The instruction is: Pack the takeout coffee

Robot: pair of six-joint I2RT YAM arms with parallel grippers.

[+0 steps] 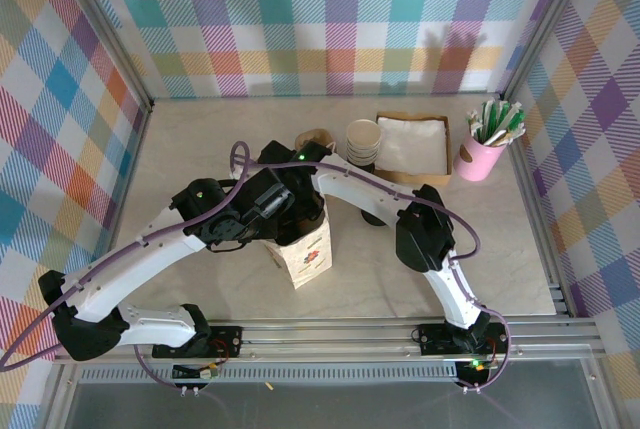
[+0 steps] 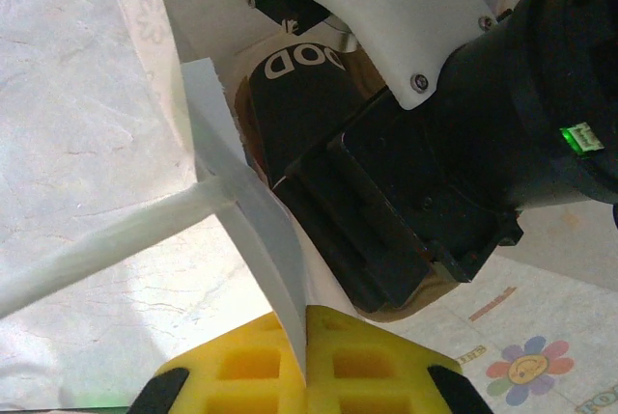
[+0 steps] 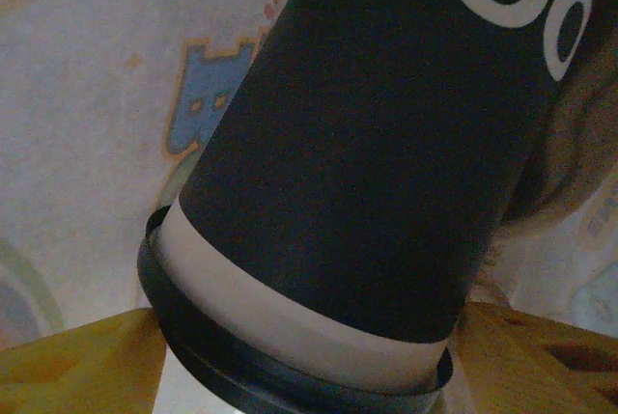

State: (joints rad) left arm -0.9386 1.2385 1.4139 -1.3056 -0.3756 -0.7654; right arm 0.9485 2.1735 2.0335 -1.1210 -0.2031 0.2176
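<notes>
The cup (image 3: 367, 144) is inside the bag (image 1: 305, 249), between the fingers of the right gripper (image 3: 309, 361) — gripping or released, I cannot tell — while the left gripper (image 2: 304, 361) pinches the bag's rim; likely light and crushable — best held gently by its sides, below the lid (image 3: 290, 371).

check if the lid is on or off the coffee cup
On. In the right wrist view the black lid caps the rim of the dark cup.

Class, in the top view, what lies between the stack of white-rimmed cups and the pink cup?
A brown tray holding white napkins lies between the cup stack and the pink cup, shown in the top view.
</notes>
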